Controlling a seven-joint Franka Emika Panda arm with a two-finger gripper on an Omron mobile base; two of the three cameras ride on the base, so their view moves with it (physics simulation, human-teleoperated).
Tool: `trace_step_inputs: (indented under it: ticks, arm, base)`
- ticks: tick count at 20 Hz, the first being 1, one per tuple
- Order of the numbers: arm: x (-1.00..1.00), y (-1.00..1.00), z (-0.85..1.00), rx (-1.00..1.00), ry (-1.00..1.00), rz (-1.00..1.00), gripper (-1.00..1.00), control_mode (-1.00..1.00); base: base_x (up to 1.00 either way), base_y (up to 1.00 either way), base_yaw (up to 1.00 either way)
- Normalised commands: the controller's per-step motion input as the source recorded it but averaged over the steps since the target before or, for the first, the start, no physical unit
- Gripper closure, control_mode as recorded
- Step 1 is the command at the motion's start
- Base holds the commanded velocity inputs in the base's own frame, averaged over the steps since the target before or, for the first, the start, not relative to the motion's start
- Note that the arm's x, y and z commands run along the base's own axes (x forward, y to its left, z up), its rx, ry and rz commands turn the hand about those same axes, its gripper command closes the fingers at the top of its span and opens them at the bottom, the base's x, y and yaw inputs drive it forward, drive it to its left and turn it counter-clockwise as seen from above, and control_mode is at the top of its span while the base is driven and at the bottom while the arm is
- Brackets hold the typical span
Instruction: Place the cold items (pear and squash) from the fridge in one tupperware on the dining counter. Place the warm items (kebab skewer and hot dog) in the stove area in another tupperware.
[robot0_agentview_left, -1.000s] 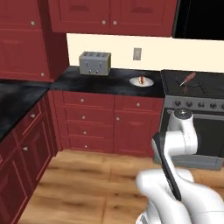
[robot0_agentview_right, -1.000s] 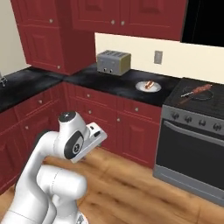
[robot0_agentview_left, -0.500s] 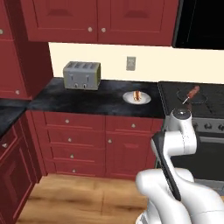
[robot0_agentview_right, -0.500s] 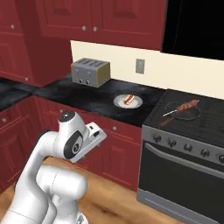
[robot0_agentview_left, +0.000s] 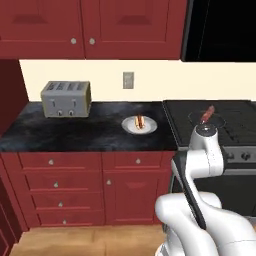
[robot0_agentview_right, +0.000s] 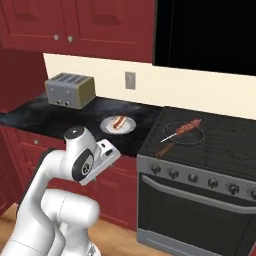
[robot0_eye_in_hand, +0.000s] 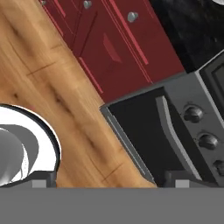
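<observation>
Left base view, far left: grey four-slot toaster (robot0_agentview_left: 65, 99) upright at the back of the black marbled table (robot0_agentview_left: 75, 132), red drawers (robot0_agentview_left: 60, 182) below and red wall cabinets (robot0_agentview_left: 90, 25) above. Further right, a grey wall outlet (robot0_agentview_left: 128, 80) on the cream wall, then a small white plate (robot0_agentview_left: 139, 131) on the table near the stove, with the hot dog (robot0_agentview_left: 140, 121) lying across its middle. Right again, the black stove top (robot0_agentview_left: 235, 125), with the kebab skewer (robot0_agentview_left: 206, 114) lying on it just behind the arm's upper joint, partly hidden by it. Right base view, same order: toaster (robot0_agentview_right: 70, 90) at the left, outlet (robot0_agentview_right: 130, 80), plate (robot0_agentview_right: 118, 128) with hot dog (robot0_agentview_right: 118, 121) close to the table's right end, then the kebab skewer (robot0_agentview_right: 184, 130) lying aslant over a round ring on the front left of the stove (robot0_agentview_right: 215, 150), well apart from the plate. Hand view, looking down: wooden floor (robot0_eye_in_hand: 52, 100) at the left, red cabinet front (robot0_eye_in_hand: 113, 48) in the middle, dark oven door (robot0_eye_in_hand: 144, 131) and its knobs (robot0_eye_in_hand: 192, 114) at the right. End effector (robot0_eye_in_hand: 109, 183) with fingers spread wide apart, clamped on nothing, up over the floor beside the oven and well away from both hot dog and kebab skewer.
</observation>
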Motion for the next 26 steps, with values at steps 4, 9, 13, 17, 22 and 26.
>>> trace_step_inputs:
  ticks: [4,9,13,17,22,26]
  arm:
    - [0.0,0.0,0.0,0.0,0.0,0.0,-1.0,1.0]
    - [0.0,0.0,0.0,0.0,0.0,0.0,-1.0,1.0]
    - [0.0,0.0,0.0,0.0,0.0,0.0,-1.0,1.0]
    - [0.0,0.0,0.0,0.0,0.0,0.0,-1.0,1.0]
    - [0.11,0.0,0.0,0.03,0.0,-0.11,-1.0,-1.0]
    - [0.15,-0.16,0.0,0.24,-0.16,-0.54,-1.0,-1.0]
  base:
    - [0.73,0.0,-0.24]
    - [0.55,0.13,-0.2]
    - [0.64,0.32,-0.2]
    - [0.61,0.32,-0.2]
    - [0.26,0.08,-0.11]
    - [0.0,0.0,0.0]
